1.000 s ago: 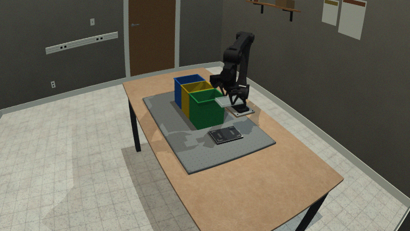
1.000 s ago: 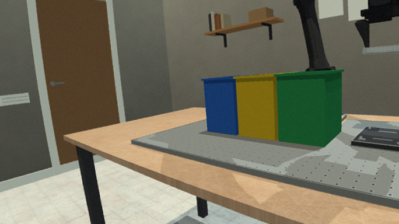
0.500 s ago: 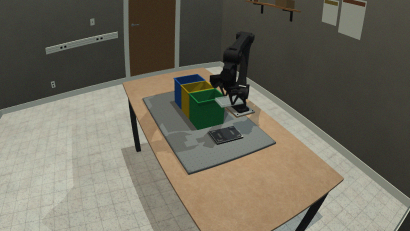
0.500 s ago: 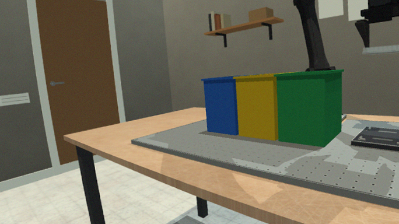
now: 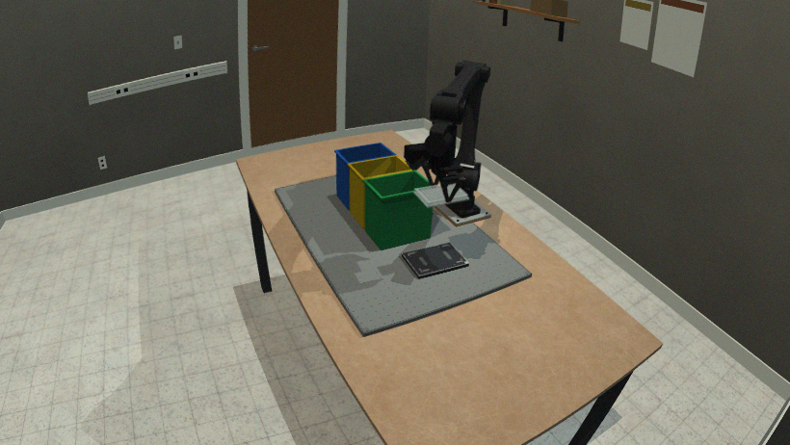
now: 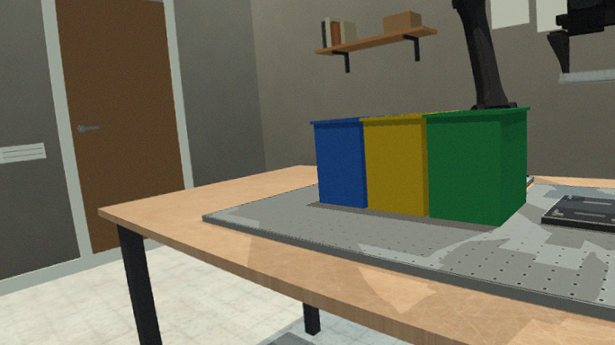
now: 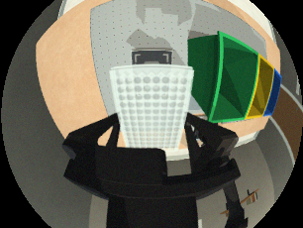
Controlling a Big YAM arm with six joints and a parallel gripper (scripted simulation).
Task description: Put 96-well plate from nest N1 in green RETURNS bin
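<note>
Beside the green bin (image 6: 475, 167), we see the gripper (image 6: 597, 66) clamping the 96-well plate (image 6: 594, 76) level; the arm's base is hidden behind the bins.

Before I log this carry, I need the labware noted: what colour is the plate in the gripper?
White, dotted with wells: the plate shows best in the wrist view.
</note>
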